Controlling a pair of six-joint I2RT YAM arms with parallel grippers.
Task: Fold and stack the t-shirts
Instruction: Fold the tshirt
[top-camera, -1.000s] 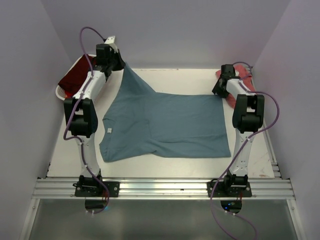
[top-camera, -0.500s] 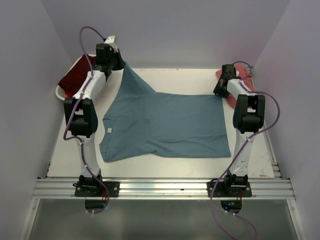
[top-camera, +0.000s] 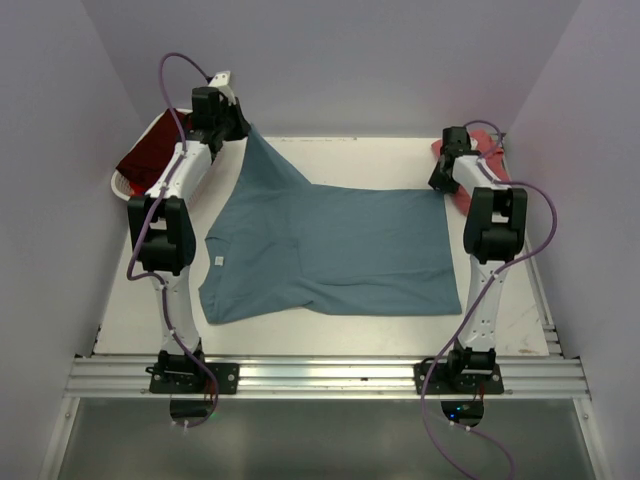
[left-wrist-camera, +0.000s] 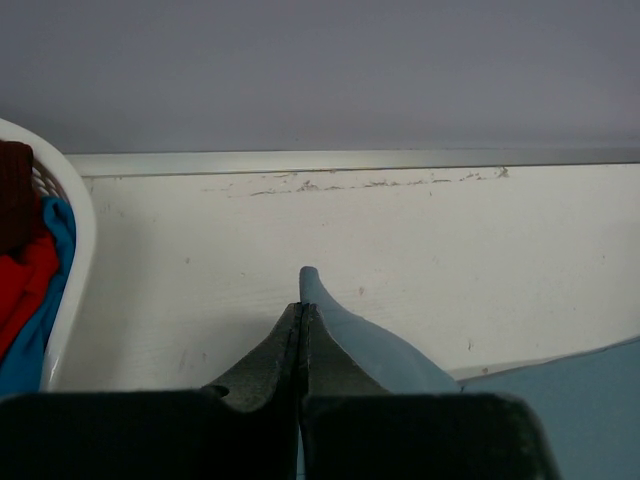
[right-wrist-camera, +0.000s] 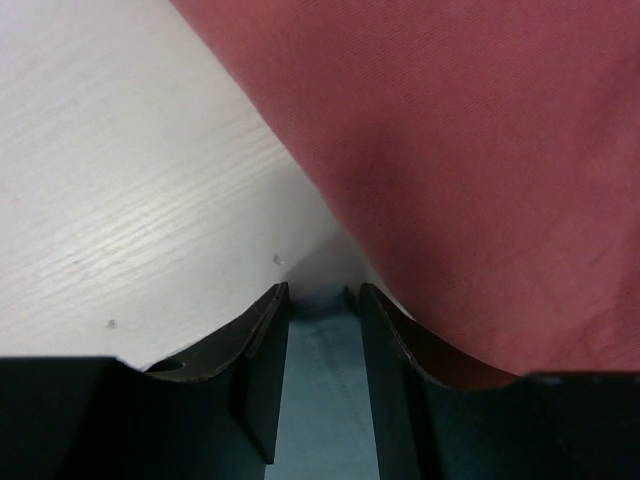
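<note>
L tool (left-wrist-camera: 301, 312) is pinching, jaws fully closed, a corner of teal-blue t-shirt (top-camera: 330, 250), holding it raised nr far-left corner of table (top-camera: 350, 152); rest lying flat mid-table. R tool (right-wrist-camera: 317, 297) is sitting part-open astride shirt's far-right corner, gripping nothing, beside salmon-red t-shirt (right-wrist-camera: 480, 150). Cloth prob light, limp: grabbing corners best.

Matt teal cloth t-shirt (top-camera: 340, 245), scuffed white table (top-camera: 350, 158) (faint wood grain)
</note>
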